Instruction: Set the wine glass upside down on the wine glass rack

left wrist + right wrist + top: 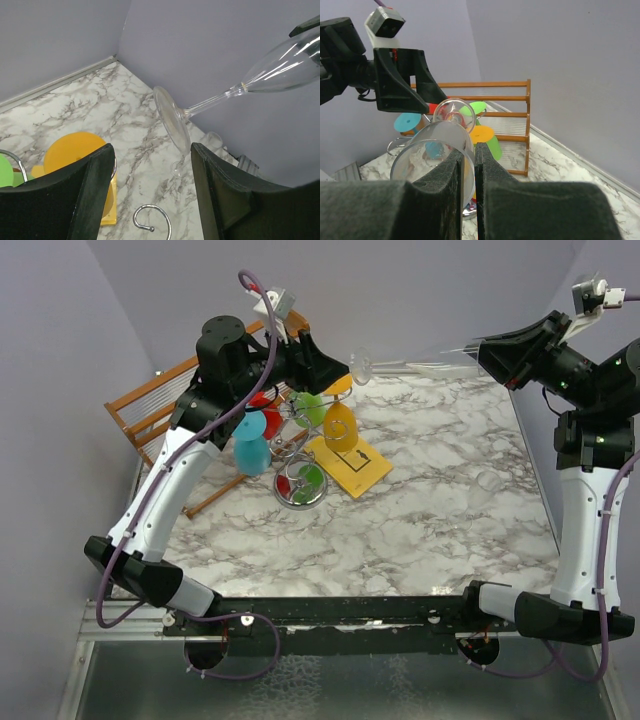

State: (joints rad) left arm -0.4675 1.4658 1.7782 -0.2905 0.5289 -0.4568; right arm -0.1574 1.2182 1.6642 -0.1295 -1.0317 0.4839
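Reaching high over the counter, my right pincer [482, 348] pinched the wine glass [172, 120] level; my left pincer [150, 185] gaped beside its foot.

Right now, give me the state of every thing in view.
wine glass: level in the air, held by its bowl.
right gripper: shut on the wine glass.
left gripper: open, the glass's foot just ahead of it.
wine glass rack: upright, coloured glasses hanging upside down.

The wine glass [362, 367] hangs level, above and right of the wine glass rack [300, 488].
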